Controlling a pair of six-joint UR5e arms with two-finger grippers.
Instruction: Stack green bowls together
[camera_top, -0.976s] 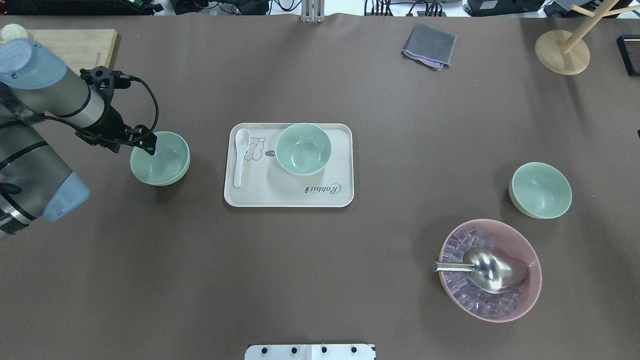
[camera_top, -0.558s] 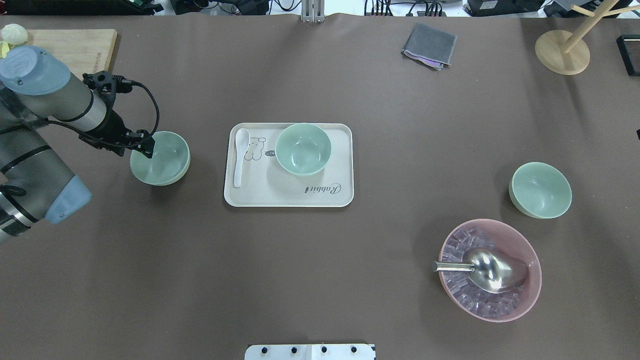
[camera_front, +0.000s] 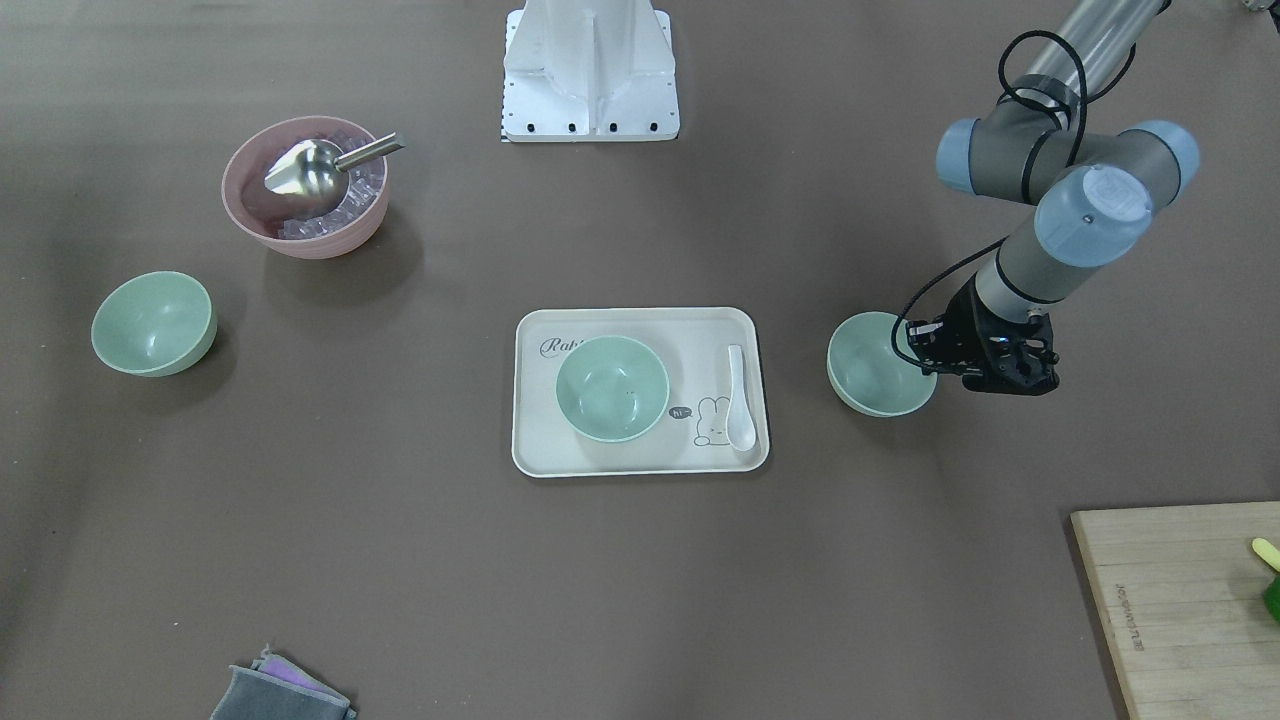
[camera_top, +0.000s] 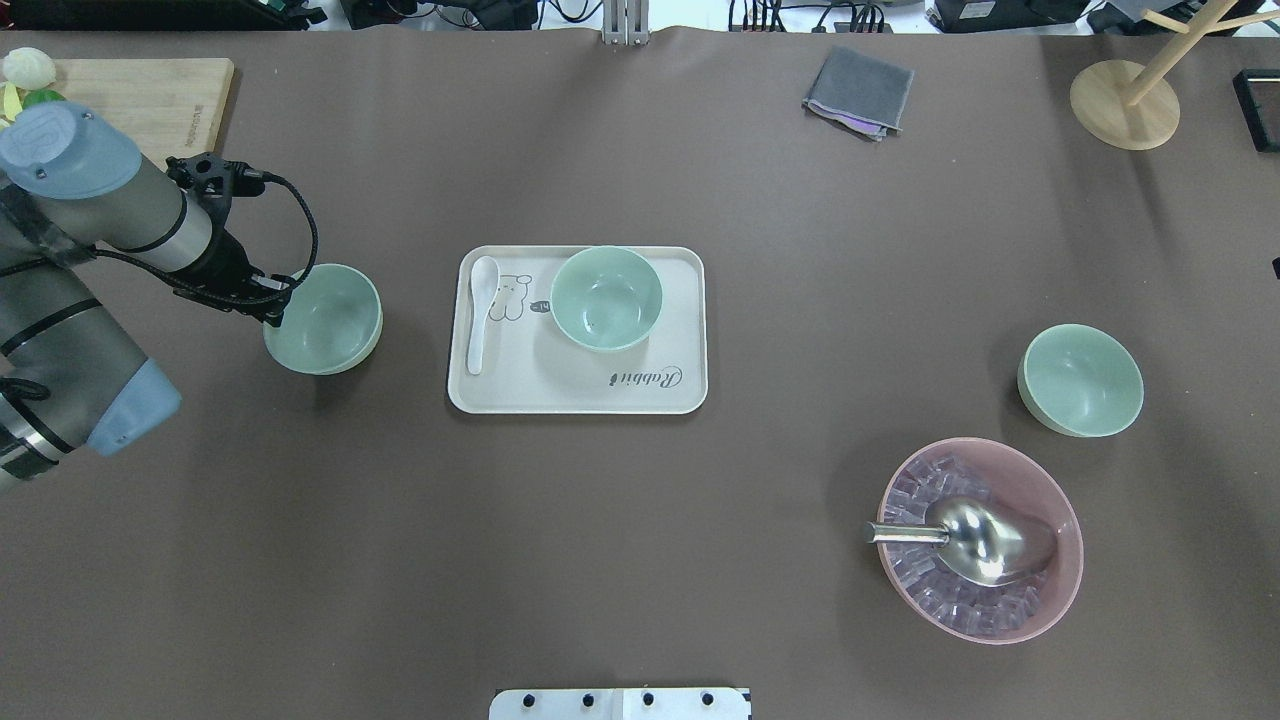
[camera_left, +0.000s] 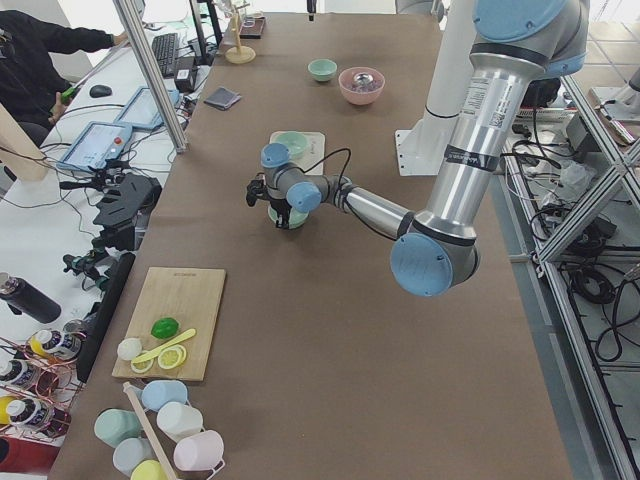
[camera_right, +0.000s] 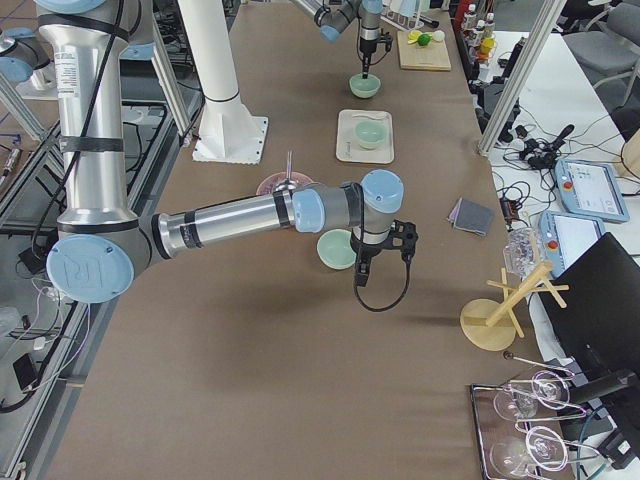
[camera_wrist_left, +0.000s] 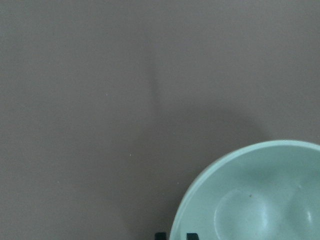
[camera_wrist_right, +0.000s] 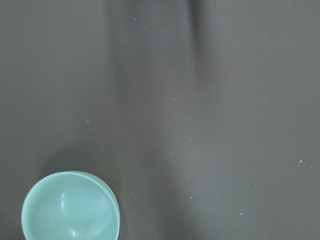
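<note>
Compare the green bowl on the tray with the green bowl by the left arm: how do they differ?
The tray bowl stands on the cream tray beside a white spoon; the left-hand bowl stands directly on the table. Nothing touches the tray bowl; the left pincer straddles the left-hand bowl's rim. Both are pale mint green, alike in size, upright and empty.

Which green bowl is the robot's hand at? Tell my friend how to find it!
Find the cream tray in the middle of the brown table. Just off its spoon end a green bowl sits on the bare table. It is the only bowl with the robot's left hand at its rim.
</note>
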